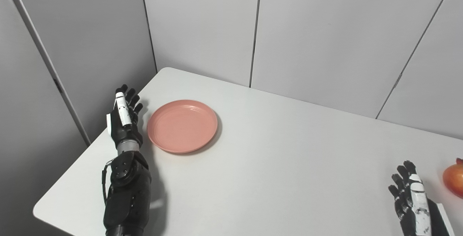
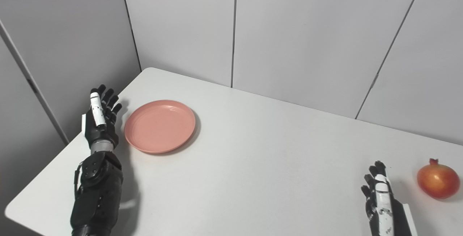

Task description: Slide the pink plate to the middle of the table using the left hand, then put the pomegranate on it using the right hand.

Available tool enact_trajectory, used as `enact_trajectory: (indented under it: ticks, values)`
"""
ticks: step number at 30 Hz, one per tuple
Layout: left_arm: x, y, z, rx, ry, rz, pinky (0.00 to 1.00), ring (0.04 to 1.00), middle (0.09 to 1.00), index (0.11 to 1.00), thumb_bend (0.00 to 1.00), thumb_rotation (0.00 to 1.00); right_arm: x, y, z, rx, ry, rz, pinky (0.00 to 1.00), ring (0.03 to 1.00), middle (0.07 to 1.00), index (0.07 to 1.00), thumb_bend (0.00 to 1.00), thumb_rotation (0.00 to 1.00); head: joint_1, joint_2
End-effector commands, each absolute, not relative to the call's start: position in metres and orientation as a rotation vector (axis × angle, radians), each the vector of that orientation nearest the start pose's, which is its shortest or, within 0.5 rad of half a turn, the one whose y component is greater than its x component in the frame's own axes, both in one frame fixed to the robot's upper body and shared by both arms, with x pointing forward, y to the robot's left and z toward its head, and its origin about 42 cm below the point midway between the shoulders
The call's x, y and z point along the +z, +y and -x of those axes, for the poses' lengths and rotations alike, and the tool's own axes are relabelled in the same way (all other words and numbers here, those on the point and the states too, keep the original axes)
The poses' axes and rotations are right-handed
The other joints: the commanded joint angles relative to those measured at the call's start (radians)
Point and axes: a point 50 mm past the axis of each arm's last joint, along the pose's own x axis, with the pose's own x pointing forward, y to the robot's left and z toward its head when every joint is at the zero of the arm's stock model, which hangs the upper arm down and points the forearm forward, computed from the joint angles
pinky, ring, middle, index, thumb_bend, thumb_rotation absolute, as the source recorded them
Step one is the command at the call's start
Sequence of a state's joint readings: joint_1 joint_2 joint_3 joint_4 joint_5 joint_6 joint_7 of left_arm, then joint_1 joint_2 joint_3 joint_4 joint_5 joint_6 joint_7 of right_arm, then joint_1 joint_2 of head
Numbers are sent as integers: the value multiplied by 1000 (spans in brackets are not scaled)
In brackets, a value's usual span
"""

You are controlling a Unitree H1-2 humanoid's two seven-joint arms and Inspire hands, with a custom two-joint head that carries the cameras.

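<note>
The pink plate [image 1: 182,125] lies flat on the left part of the white table [image 1: 282,149], with nothing on it. My left hand [image 1: 124,118] stands just left of the plate's rim, fingers stretched out and apart, holding nothing; I cannot tell whether it touches the rim. The pomegranate [image 2: 438,179], red and orange, rests on the table at the far right, cut by the edge in the left eye view. My right hand [image 2: 378,192] is low at the front right, a short way left of the fruit, open with fingers extended.
Grey panel walls [image 1: 307,30] close in the table's back and left sides. The table's left edge and rounded front-left corner [image 1: 39,209] lie close to my left forearm [image 1: 126,192]. Bare tabletop stretches between plate and pomegranate.
</note>
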State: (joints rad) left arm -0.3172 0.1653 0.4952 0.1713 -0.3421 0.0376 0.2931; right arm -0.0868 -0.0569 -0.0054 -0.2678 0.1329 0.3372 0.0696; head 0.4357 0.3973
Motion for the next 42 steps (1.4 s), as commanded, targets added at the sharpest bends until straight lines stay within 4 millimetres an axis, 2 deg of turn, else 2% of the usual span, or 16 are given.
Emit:
enact_trajectory:
  ticks: [1, 4, 11, 17, 21, 32, 39, 42]
  values:
    - [184, 390, -365, 668, -235, 309, 871, 882, 881, 861, 338, 1000, 186, -214, -305, 130, -80, -63, 1000, 1000, 1000, 1000, 89, 1000, 0, 0]
    - [179, 389, -369, 646, -220, 345, 895, 909, 904, 892, 350, 1000, 186, -214, -305, 128, -80, -73, 1000, 1000, 1000, 1000, 93, 1000, 0, 0]
    - [171, 386, -373, 625, -196, 367, 902, 902, 893, 870, 320, 1000, 187, -215, -305, 130, -76, -73, 1000, 1000, 1000, 1000, 97, 1000, 4, 6]
    - [162, 389, -378, 629, -172, 377, 870, 877, 875, 840, 327, 1000, 187, -215, -305, 129, -78, -70, 1000, 1000, 1000, 1000, 97, 1000, 3, 8]
    - [158, 391, -379, 626, -165, 372, 871, 875, 874, 845, 306, 1000, 188, -214, -305, 126, -77, -68, 1000, 1000, 1000, 1000, 99, 1000, 3, 9]
    - [147, 397, -384, 621, -120, 348, 856, 875, 881, 870, 330, 1000, 189, -214, -305, 128, -80, -68, 1000, 1000, 1000, 1000, 99, 1000, 0, 12]
    - [143, 390, -388, 552, -86, 346, 884, 890, 897, 898, 317, 1000, 189, -213, -305, 133, -84, -65, 1000, 1000, 1000, 1000, 93, 1000, -4, 12]
    - [141, 386, -389, 529, -76, 349, 888, 892, 899, 901, 345, 1000, 190, -213, -305, 129, -82, -64, 1000, 1000, 1000, 1000, 100, 1000, -8, 12]
